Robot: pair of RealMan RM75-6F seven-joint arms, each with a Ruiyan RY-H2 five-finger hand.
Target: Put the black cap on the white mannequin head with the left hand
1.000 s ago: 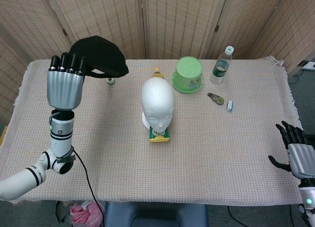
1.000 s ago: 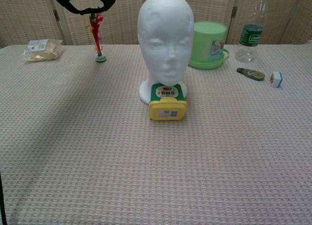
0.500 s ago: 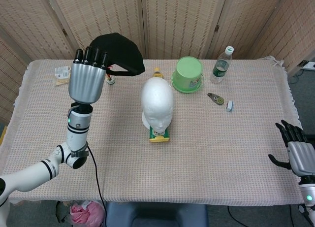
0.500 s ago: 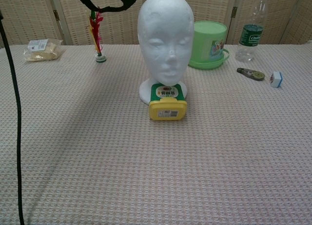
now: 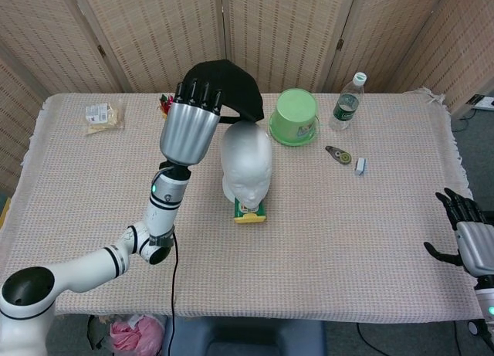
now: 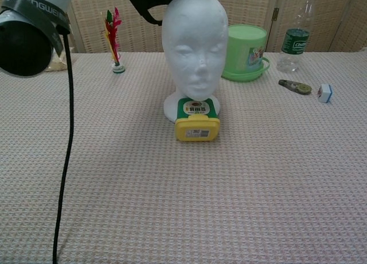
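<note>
The white mannequin head stands upright near the middle of the table, facing me, also shown in the chest view. My left hand is raised just left of it and holds the black cap up high; the cap is behind the mannequin head, to its back left. In the chest view only the cap's lower edge shows at the top of the frame, behind the head's left side. My right hand is held in the air at the table's right front corner, fingers spread, holding nothing.
A yellow and green box lies against the mannequin's base. A green bucket, a water bottle, a small tape tool and a small cube stand to the right. A red flower pin and snack bag sit left.
My left arm has swung right with the cap, from the table's left side to right beside the mannequin head; the cap now is just behind the head, to its back left. The right hand stayed put.
</note>
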